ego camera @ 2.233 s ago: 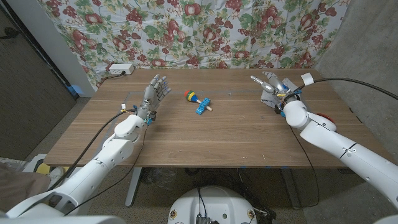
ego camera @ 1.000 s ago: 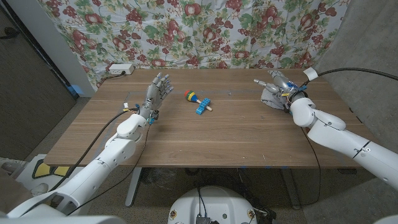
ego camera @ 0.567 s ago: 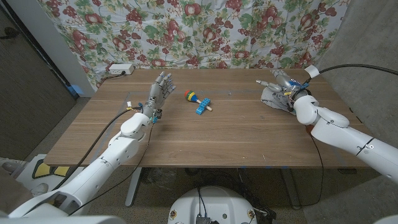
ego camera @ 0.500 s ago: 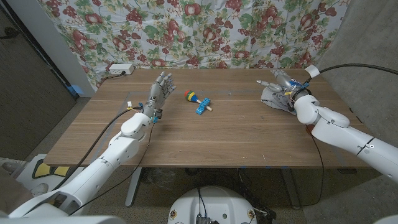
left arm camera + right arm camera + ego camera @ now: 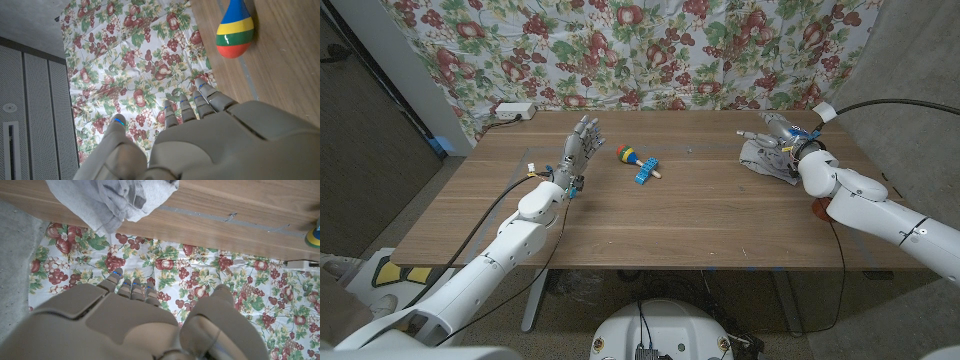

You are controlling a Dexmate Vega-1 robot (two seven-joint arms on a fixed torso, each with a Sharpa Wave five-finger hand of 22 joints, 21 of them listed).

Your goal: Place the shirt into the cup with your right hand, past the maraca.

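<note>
While the grey shirt [image 5: 767,160] is lying crumpled at the table's [image 5: 720,220] far right, the right hand [image 5: 785,137] is hovering over it, fingers spread, gripping nothing. It should be closing deep into the bunched cloth; the maraca [image 5: 628,155] is sitting well to its left.

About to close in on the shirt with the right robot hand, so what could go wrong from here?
1. The shirt lies crumpled near the table's far right corner; a loose pinch may catch only a fold and drag it.
2. The right robot hand looks open over the cloth, with no grip yet.
3. No cup is visible on the table, so the drop target is unclear; the maraca lies mid-table.
</note>
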